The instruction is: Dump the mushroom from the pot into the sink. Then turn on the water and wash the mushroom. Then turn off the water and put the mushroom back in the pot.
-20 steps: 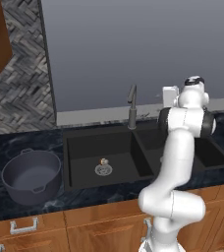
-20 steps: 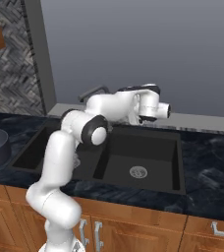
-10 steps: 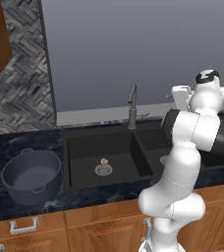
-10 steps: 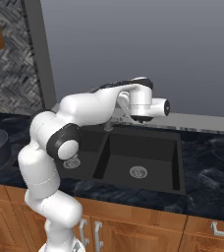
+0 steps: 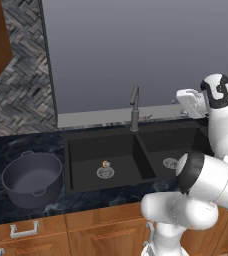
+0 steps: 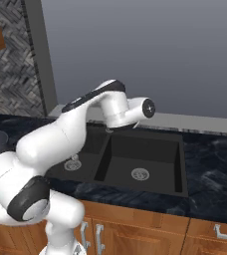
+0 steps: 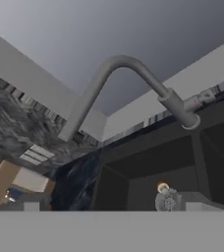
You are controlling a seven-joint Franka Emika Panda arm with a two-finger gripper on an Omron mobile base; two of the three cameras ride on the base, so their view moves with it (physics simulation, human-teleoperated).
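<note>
Left base view: the mushroom (image 5: 105,163) lies by the drain (image 5: 105,172) in the sink (image 5: 86,145), the pot (image 5: 32,179) empty on the counter; the arm has swung right, away from the faucet (image 5: 134,107).

Right base view: hand beside the faucet.

Hand view: faucet lever (image 7: 202,97) ahead, fingers wide apart and empty, so turning on water seems next.

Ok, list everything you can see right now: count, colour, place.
mushroom: one, brown cap, in the left basin by its drain
pot: one, dark grey-blue, on the counter left of the sink, nothing visible inside
sink: one, black, double basin, a silver drain in each
faucet: one, grey, behind the divider, no stream
counter: one, dark marbled
cabinets: brown wood, below the counter
gripper: one, white, open, raised right of the faucet, holding nothing
</note>
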